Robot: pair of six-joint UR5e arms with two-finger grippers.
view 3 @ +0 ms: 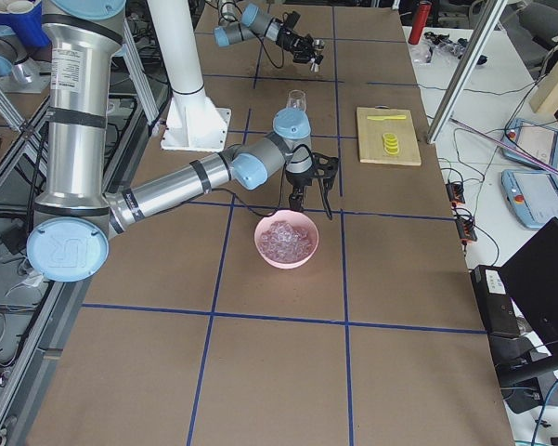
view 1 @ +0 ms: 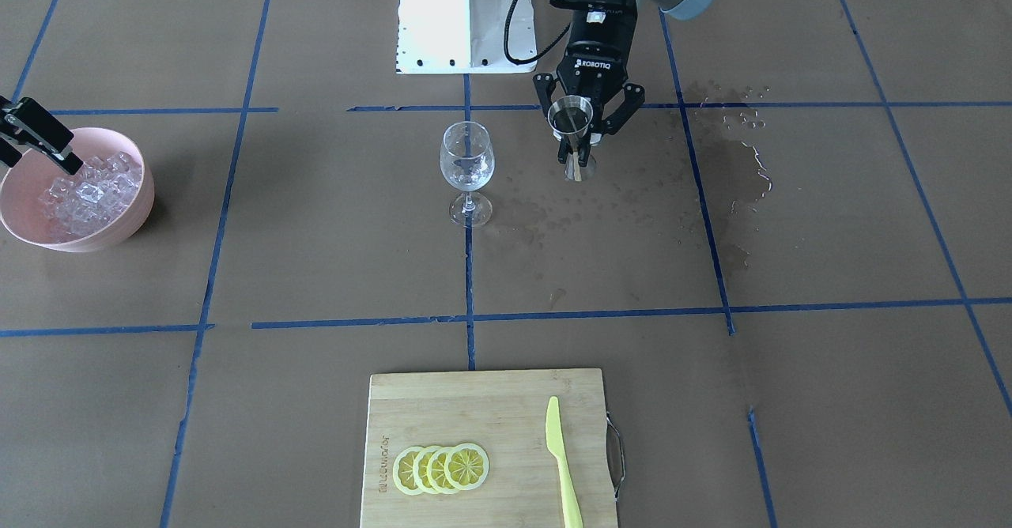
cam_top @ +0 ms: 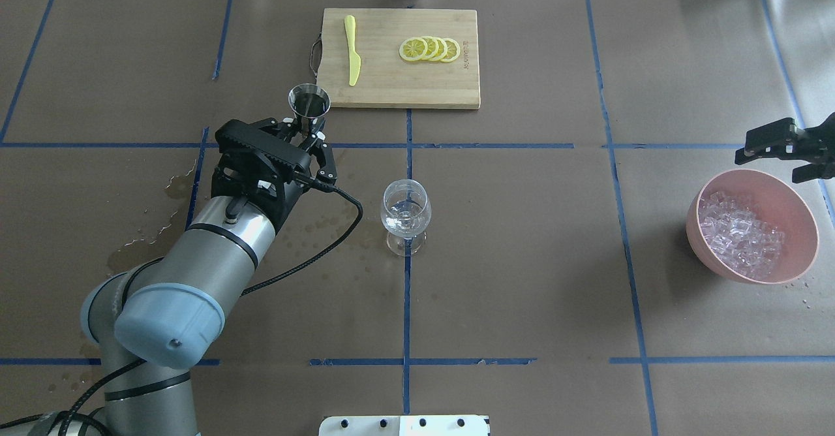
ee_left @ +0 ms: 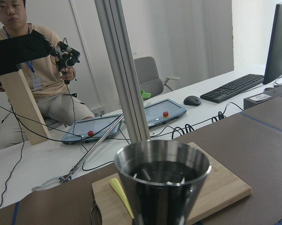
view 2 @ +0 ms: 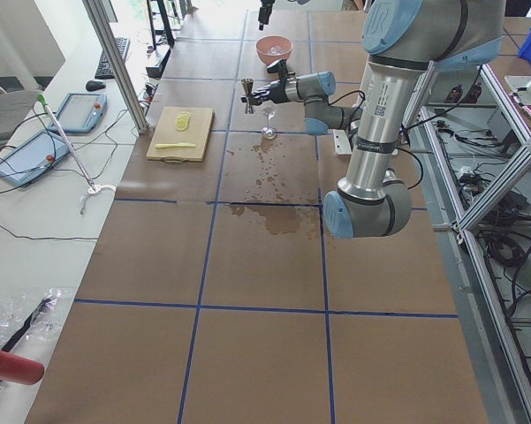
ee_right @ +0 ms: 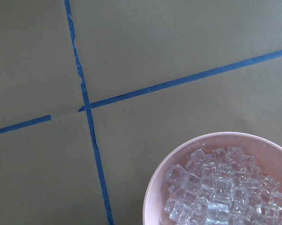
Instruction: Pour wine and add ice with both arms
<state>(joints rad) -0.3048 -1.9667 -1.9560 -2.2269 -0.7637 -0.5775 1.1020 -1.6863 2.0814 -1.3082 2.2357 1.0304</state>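
At counter centre, a wine glass (view 1: 466,166) is recorded: clear, stemmed, upright on a blue tape line. Glints are seen in its bowl, but whether liquid is held there cannot be told.

- Left hand (view 1: 577,145): closed on the narrow waist of a steel jigger (view 1: 571,117), which is held upright above the counter (view 1: 316,235), near the glass on the robot's left side. Its inside is dark, with a few glints, in the left wrist view.
- Wine (view 1: 739,168): noted as dark wet patches and clear droplets on the brown paper, some just beside the glass foot and a larger patch well to the robot's left.
- Right hand (cam_top: 776,158): fingers spread wide and nothing held, poised over the far rim of a pink bowl (cam_top: 805,227).
- Ice (cam_top: 740,233): many clear cubes heaped in that bowl, well apart from the glass on the robot's right.
- Cutting board (view 1: 490,409): bamboo, at the counter edge opposite the robot — four overlapping lemon slices (view 1: 441,467) and a yellow knife (view 1: 563,465) are laid on it, apart from each other.
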